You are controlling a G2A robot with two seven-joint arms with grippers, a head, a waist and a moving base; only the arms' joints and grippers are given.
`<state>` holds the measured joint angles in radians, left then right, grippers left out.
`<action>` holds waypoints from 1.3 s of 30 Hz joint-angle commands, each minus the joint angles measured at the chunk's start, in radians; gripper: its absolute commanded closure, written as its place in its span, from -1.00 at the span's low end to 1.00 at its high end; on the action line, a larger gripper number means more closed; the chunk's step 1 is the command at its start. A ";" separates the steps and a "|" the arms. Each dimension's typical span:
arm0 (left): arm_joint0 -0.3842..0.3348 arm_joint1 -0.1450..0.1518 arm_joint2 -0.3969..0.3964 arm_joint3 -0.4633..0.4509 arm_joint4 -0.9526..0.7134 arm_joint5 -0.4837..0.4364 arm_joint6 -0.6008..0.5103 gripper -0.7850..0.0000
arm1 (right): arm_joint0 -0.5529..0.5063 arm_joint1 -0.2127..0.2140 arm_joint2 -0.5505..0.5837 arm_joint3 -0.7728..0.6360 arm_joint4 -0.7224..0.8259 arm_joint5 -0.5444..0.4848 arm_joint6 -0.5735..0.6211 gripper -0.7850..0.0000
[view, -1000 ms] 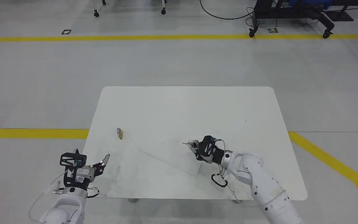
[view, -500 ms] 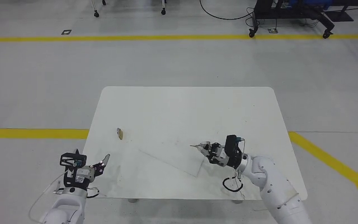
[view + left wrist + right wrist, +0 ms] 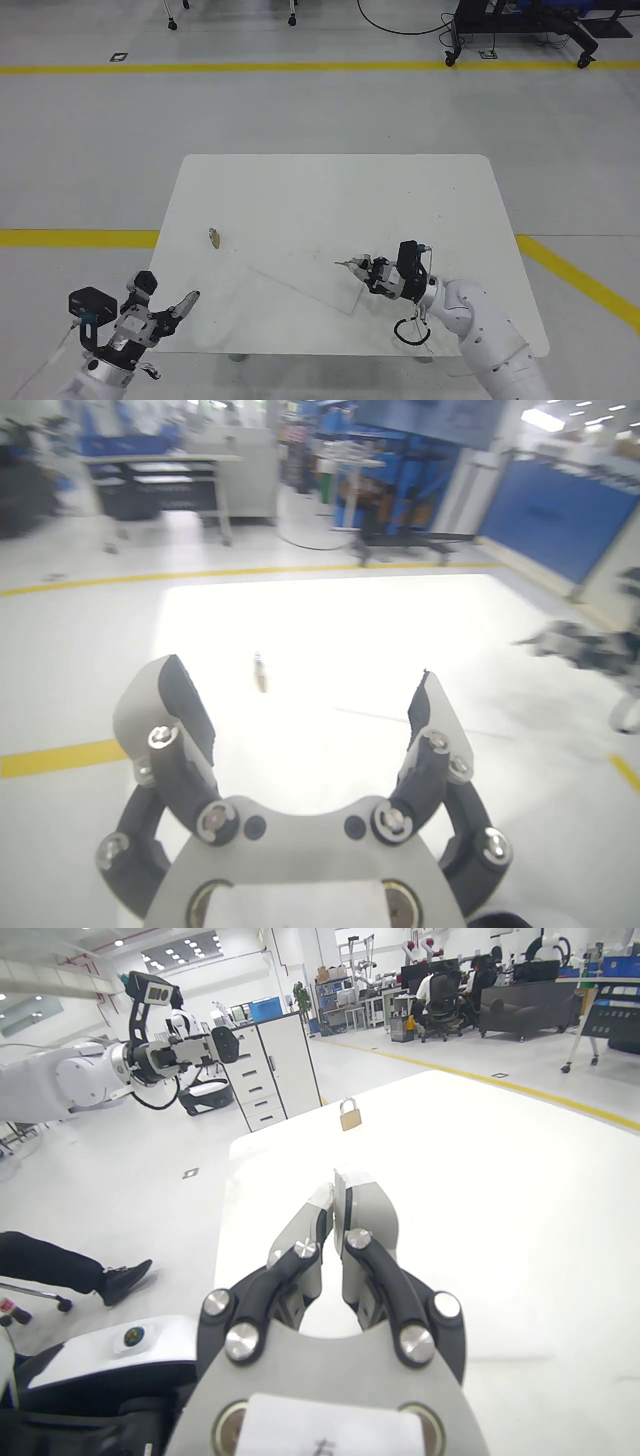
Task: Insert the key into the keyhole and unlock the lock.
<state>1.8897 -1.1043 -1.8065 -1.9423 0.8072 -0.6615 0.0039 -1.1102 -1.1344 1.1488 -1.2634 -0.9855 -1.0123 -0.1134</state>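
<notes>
The right tool (image 3: 332, 1195) pinches the thin key (image 3: 340, 1180), aimed across the desk (image 3: 300, 190) at the brass padlock (image 3: 350, 1114), which sits well apart toward the left side. The left tool (image 3: 300, 695) hangs wide open at the near left corner. Insertion is not begun: next, likely, steady the padlock and align the key.

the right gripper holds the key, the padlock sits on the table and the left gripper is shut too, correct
No: the left gripper has its jaws open, as the left wrist view shows. The right gripper does hold the key, and the padlock sits on the table.
</notes>
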 commanded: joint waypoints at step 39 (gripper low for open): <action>-0.643 0.077 0.570 0.223 -0.792 -0.083 -0.712 -0.60 | 0.289 0.000 -0.333 0.105 1.654 0.207 1.128 1.00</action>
<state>1.2569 -1.0259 -1.2449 -1.7222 0.0132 -0.7514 -0.7088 -0.8250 -1.1325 0.8190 -1.1562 0.6595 -0.8150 1.0059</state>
